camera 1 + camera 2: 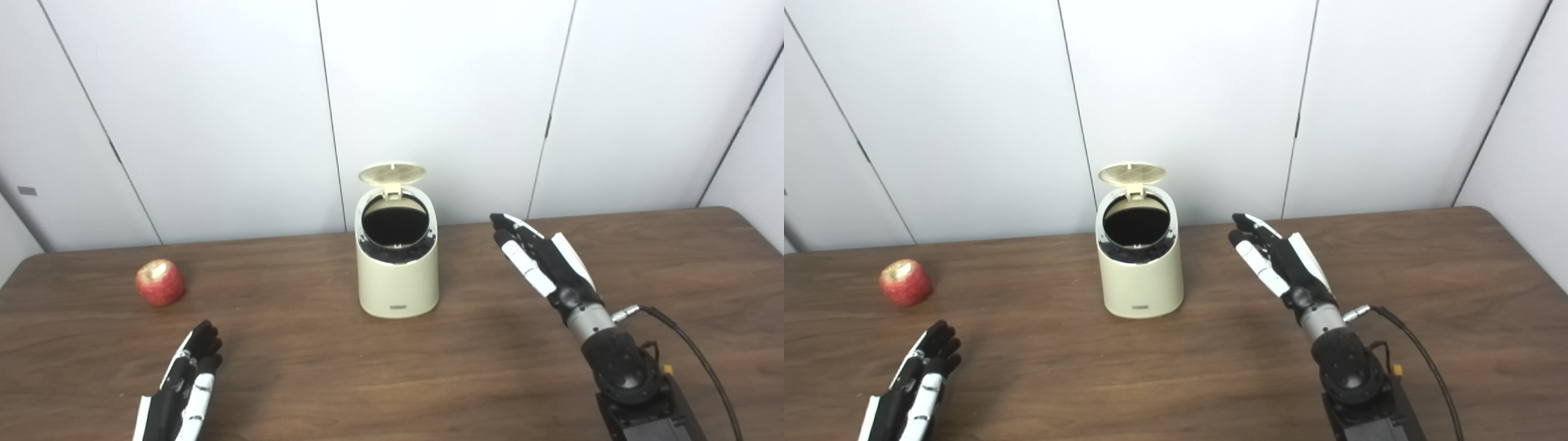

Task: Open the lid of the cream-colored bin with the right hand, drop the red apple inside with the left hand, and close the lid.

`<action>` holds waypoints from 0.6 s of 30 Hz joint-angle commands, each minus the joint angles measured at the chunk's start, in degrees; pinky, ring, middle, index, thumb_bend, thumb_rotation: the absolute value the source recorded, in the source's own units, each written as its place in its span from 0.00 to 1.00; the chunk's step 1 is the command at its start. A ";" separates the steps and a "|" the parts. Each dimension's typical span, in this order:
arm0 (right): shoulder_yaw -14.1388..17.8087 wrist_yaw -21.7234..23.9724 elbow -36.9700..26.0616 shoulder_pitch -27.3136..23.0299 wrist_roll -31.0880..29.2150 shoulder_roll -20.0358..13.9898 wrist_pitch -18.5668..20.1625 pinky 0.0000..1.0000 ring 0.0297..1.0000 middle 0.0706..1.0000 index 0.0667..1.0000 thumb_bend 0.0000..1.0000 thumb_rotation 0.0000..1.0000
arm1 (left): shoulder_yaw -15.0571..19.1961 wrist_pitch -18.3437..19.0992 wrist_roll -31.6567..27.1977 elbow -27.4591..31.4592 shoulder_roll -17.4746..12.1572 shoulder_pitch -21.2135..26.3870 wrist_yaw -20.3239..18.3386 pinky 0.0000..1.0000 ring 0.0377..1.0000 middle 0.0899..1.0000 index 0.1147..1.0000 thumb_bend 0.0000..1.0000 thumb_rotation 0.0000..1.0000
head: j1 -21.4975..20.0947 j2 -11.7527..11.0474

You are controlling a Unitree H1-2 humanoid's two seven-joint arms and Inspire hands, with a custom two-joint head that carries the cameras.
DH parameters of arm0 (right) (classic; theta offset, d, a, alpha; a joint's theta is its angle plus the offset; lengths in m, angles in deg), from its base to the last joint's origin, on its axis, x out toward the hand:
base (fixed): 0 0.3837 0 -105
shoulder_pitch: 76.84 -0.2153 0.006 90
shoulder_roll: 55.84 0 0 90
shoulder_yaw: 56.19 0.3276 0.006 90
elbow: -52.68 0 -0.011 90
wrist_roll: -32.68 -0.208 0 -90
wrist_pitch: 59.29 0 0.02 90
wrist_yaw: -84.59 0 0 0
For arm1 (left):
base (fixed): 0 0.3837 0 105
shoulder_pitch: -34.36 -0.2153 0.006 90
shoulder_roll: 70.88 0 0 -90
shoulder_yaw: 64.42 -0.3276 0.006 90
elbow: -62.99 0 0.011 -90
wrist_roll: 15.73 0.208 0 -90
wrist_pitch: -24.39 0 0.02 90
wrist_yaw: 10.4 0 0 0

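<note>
The cream-colored bin (397, 272) stands at the table's middle back. Its lid (392, 173) is tipped up and open, showing the dark inside. The red apple (160, 282) sits on the table at the far left, upright, with a pale patch on top. My left hand (184, 383) is held above the table near the front left, fingers straight and apart, empty, a short way in front of the apple. My right hand (542, 257) is raised to the right of the bin, fingers stretched out, empty and apart from the bin.
The brown wooden table (465, 367) runs across the view, with its rounded right corner at the far right. A white panelled wall (441, 92) stands close behind the bin. A black cable (692, 349) hangs from my right forearm.
</note>
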 commanded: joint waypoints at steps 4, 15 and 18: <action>1.60 -0.12 -5.67 2.24 -2.37 -0.41 -1.04 0.79 0.86 0.88 0.87 0.51 1.00 | -0.55 -0.17 -0.89 -3.27 1.57 -1.60 0.12 0.92 0.91 0.91 0.90 0.44 0.57 | -0.18 0.36; 4.57 0.87 -8.96 9.53 -11.88 1.59 -1.72 0.86 0.91 0.93 0.95 0.52 1.00 | -0.40 0.35 -0.85 -2.65 0.98 -1.54 -0.13 0.92 0.91 0.91 0.91 0.42 0.58 | -0.72 1.53; 5.10 0.29 -9.54 11.69 -13.01 2.43 -2.02 0.86 0.93 0.94 0.97 0.49 0.98 | -0.38 0.18 -0.57 -2.59 0.77 -1.57 -0.18 0.91 0.91 0.90 0.91 0.43 0.58 | -0.49 1.74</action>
